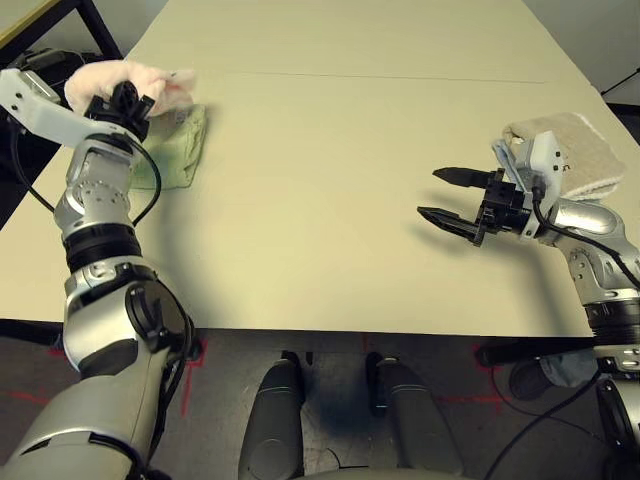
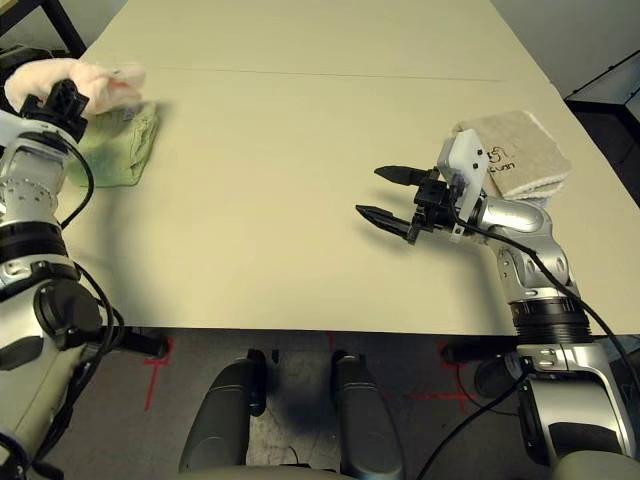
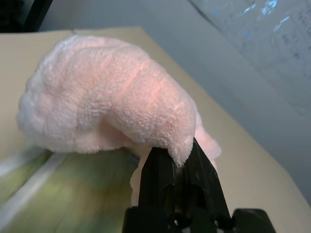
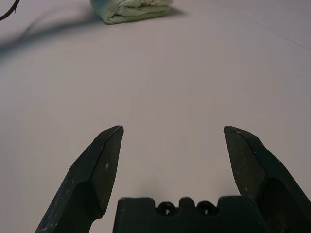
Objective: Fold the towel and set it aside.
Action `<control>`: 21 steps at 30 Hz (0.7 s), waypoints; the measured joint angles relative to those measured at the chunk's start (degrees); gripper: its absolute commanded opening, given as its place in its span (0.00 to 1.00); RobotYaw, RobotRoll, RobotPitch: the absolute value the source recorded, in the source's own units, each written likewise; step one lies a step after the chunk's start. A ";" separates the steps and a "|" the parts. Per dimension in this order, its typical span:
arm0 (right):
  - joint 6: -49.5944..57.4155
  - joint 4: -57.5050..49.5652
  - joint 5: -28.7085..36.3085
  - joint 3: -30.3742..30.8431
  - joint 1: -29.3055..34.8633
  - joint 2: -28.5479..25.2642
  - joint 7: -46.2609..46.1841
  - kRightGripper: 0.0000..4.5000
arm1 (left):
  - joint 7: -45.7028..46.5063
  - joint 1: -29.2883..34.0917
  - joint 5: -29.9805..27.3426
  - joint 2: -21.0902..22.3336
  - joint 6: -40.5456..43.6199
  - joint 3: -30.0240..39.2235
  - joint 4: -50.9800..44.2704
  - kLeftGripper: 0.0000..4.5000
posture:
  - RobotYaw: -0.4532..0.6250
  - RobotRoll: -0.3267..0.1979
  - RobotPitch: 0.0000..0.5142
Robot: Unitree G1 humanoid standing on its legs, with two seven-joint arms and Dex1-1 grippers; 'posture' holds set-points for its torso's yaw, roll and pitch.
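**Left gripper holds towel over the green towel, upper left**

Left forearm (image 1: 95, 215) fills the lower left of the head views, nearest the camera. At its far end the left gripper (image 3: 182, 160) has its jaws closed on a fold of the towel (image 3: 107, 97). The towel is bunched into a rounded pink mass that rises directly ahead of and above the jaws; no clear long axis can be read. In the head views it sits in the upper left of the frame, held over the green towel (image 1: 185, 145), which lies folded on the table (image 1: 330, 200). Whether the two towels touch cannot be told.

Right gripper (image 1: 447, 197) is at middle right, jaws wide apart, holding nothing and hovering above bare table. It is well apart from the towel; the left arm is the nearer one. A beige towel (image 2: 520, 150) lies just behind the right gripper.

Judgement: the coming move turns on lowering the towel beside or onto the green towel.
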 measured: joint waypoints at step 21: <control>-0.19 0.37 -0.04 0.00 -0.77 -0.43 0.08 1.00 | 17.52 8.05 -4.27 -2.89 20.41 4.25 -13.44 0.01 | 0.48 0.62 0.33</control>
